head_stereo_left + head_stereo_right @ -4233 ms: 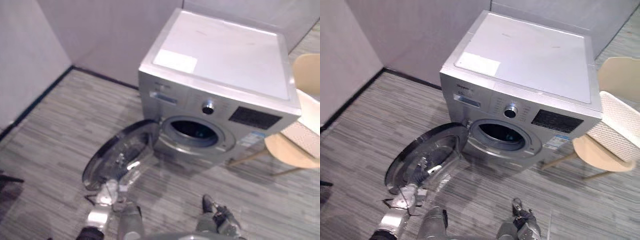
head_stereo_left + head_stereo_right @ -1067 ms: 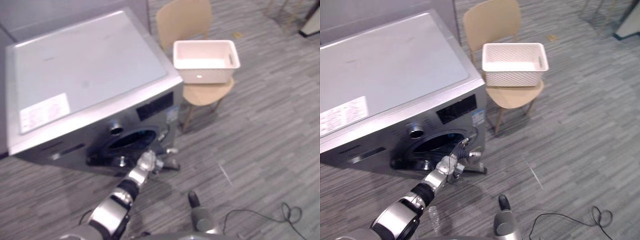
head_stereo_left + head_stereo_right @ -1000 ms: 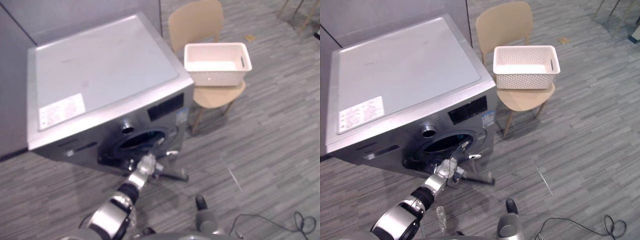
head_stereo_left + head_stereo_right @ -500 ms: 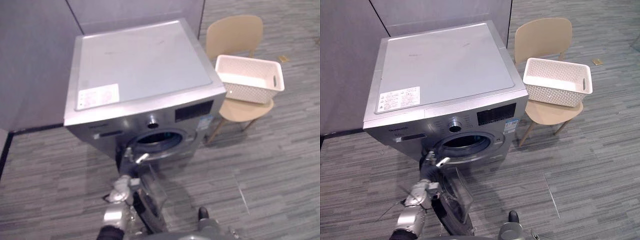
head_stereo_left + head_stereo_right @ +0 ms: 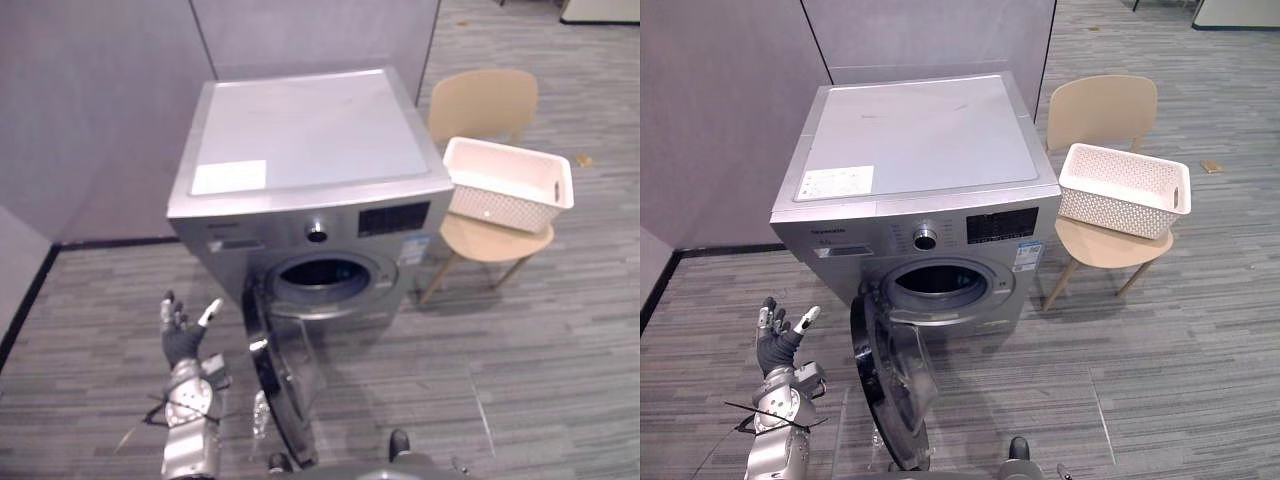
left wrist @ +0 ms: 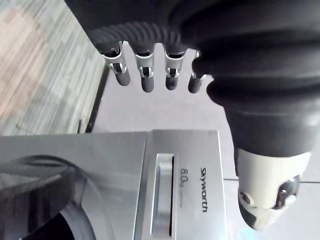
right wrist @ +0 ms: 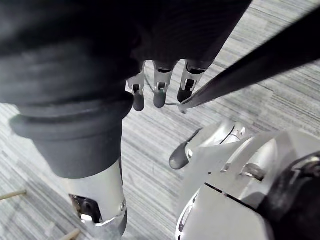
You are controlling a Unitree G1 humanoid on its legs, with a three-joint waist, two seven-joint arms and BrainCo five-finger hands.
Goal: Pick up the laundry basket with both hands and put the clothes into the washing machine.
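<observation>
On the chair right of the washing machine, note the laundry basket resting on the seat, well apart from both hands. Note the door standing wide. Record the left hand raised beside that door, fingers spread, holding nothing. Record the right hand low over the floor, fingers straight, empty. Cannot make out clothes inside the basket. Cannot see into the drum's depth.
</observation>
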